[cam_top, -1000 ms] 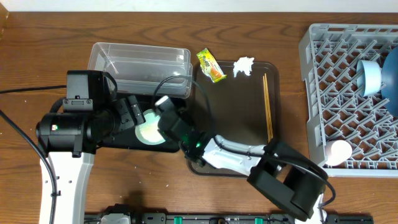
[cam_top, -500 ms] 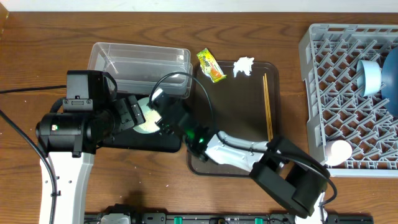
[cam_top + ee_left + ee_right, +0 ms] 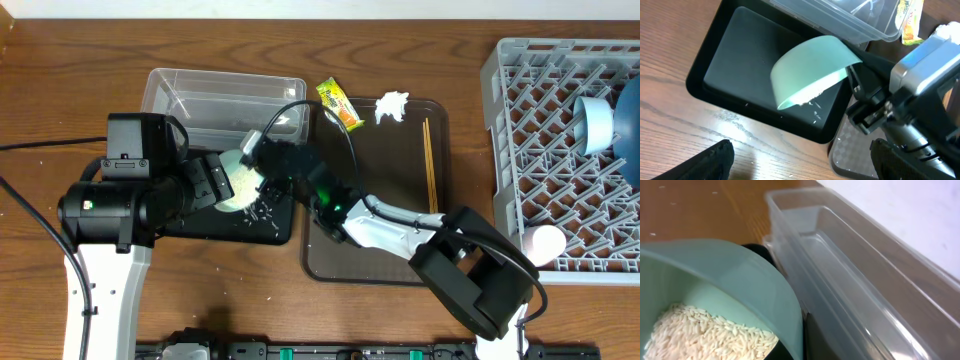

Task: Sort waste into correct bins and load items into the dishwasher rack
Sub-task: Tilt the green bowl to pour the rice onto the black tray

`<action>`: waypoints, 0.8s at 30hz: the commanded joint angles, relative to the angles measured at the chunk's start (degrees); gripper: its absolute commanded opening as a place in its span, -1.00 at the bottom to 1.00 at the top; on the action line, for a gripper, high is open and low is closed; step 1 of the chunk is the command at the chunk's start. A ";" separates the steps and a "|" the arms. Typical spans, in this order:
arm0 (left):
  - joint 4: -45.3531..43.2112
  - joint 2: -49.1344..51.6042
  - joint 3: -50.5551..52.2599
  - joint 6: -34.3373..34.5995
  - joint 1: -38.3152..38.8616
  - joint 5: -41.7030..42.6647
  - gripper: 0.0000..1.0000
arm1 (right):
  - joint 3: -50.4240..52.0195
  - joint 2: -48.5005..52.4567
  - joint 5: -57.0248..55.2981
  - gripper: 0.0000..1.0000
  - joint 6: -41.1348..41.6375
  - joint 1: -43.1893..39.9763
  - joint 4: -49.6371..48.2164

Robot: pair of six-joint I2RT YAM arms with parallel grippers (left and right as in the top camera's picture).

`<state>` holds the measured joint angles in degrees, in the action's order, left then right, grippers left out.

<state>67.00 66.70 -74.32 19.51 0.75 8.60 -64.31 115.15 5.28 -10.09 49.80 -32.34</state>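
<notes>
My right gripper [image 3: 264, 158] is shut on the rim of the pale green-white bowl [image 3: 238, 180], which hangs tilted on its side above the shallow black tray [image 3: 740, 65]. White rice grains [image 3: 705, 330] lie in the bowl, and some are scattered on the tray [image 3: 262, 208]. In the right wrist view a dark finger [image 3: 810, 340] presses the bowl wall [image 3: 740, 280] beside the clear tub [image 3: 850, 280]. My left gripper [image 3: 802, 167] is open and holds nothing, over the table by the tray's near edge. The snack wrapper [image 3: 338, 105], tissue [image 3: 391, 107] and chopsticks [image 3: 431, 170] rest on the brown tray [image 3: 385, 190].
The grey dishwasher rack [image 3: 540, 150] stands at the right with a light blue bowl [image 3: 597, 123], a blue plate [image 3: 632, 130] and a small cup [image 3: 545, 243] in it. The clear tub [image 3: 225, 100] sits behind the black tray. A few stray grains lie on the wood.
My right gripper has carried the bowl toward the clear tub and tipped it further. Rice has spilled from it onto the black tray. The left arm has stayed put.
</notes>
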 commanded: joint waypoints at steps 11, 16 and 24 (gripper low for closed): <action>0.02 -0.04 -0.04 0.31 -0.26 -0.74 0.79 | -0.55 -0.42 12.24 -0.97 -0.09 -2.64 -10.34; 0.02 -0.04 -0.04 0.31 -0.26 -0.74 0.79 | -0.42 -0.28 20.96 -0.97 0.20 -5.44 -10.25; 0.02 -0.04 -0.04 0.33 -0.26 -0.74 0.79 | -0.39 -0.24 23.26 -0.97 0.17 -5.84 -9.57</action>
<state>67.00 66.70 -74.32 19.51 0.75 8.60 -64.34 115.13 24.71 -10.76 43.68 -42.02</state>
